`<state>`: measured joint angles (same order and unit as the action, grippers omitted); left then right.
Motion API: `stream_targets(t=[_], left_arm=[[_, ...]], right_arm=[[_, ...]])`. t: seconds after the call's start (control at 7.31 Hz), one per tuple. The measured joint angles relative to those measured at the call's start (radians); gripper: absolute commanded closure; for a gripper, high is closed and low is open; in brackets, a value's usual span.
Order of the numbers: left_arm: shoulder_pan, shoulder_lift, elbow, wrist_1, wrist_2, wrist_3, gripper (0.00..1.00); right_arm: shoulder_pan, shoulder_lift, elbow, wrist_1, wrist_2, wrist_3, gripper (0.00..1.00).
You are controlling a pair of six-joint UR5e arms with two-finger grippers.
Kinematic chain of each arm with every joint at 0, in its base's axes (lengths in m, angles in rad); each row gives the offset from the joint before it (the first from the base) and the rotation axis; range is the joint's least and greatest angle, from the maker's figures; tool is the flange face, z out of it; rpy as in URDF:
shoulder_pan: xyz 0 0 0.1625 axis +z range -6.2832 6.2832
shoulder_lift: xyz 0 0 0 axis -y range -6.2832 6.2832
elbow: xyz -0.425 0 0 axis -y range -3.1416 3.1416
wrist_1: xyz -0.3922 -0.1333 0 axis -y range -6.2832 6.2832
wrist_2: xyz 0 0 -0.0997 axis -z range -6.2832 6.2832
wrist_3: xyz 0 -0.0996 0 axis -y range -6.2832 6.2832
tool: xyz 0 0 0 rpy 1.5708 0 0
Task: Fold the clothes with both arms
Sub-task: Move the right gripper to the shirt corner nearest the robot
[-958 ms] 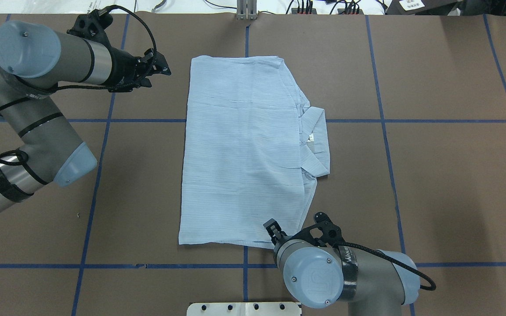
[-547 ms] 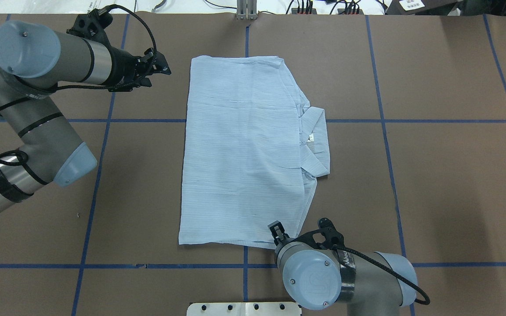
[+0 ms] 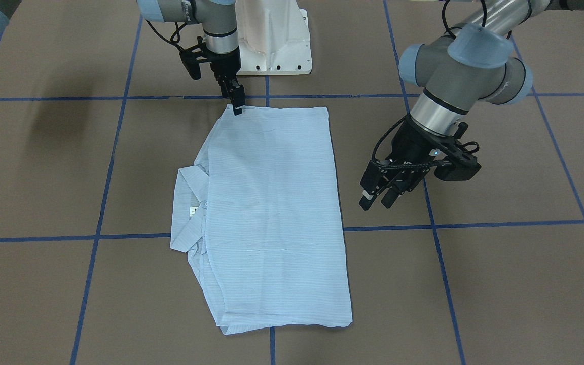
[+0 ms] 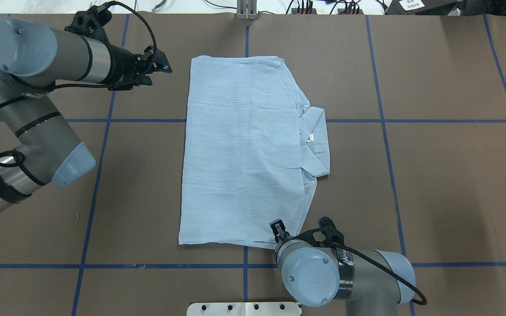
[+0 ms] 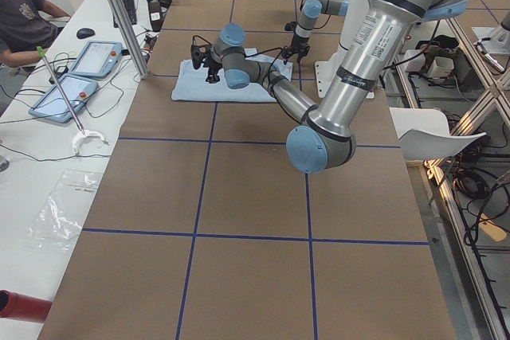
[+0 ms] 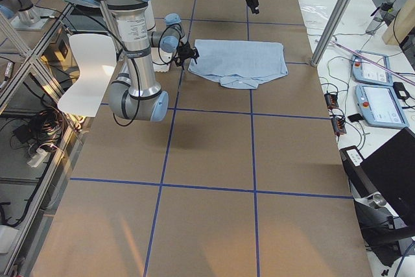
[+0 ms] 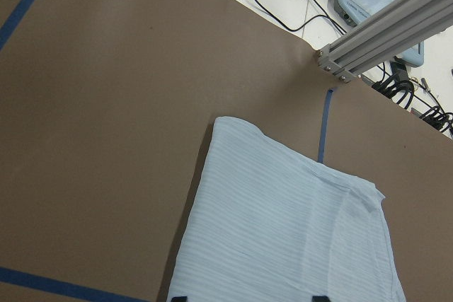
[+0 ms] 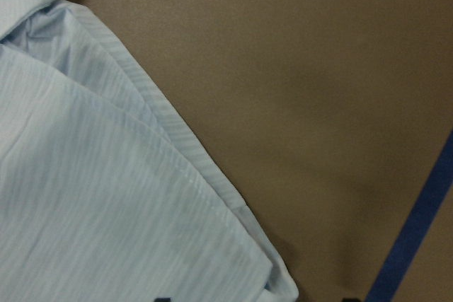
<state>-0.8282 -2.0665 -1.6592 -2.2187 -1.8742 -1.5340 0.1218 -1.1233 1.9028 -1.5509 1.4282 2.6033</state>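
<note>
Black fingers of the right gripper stand apart at the corner of the shirt nearest the robot. The wrist camera shows that layered corner lying between the two tips, unpinched, though I cannot tell whether they touch the cloth. The pale blue joint cap behind the gripper bears an embossed mark that looks like "UR". White lettering on the black band beside it is too small to read.

The left gripper hangs spread and empty above the table, near the shirt's long edge. The shirt lies flat mid-table, folded into a tall rectangle of thin, finely striped light-blue fabric, faintly creased. Its pointed collar sticks out along one side, with a small white neck tag whose print is illegible. Underneath is the matte brown table, squared off by blue tape lines.
</note>
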Motion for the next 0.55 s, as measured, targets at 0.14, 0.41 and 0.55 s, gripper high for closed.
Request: stream_targets(t=[0.14,0.41,0.55], left_arm=[[0.000,0.000,-0.001,0.002,0.000,0.000,0.34],[0.000,0.011,-0.003,0.004,0.000,0.000,0.34],[0.000,0.015,-0.004,0.004,0.000,0.000,0.34]], right_arm=[[0.004,0.009,-0.005,0.000,0.000,-0.004,0.15],[0.008,0.031,-0.033,0.000,0.000,-0.010,0.15],[0.008,0.038,-0.045,0.000,0.001,-0.014,0.15]])
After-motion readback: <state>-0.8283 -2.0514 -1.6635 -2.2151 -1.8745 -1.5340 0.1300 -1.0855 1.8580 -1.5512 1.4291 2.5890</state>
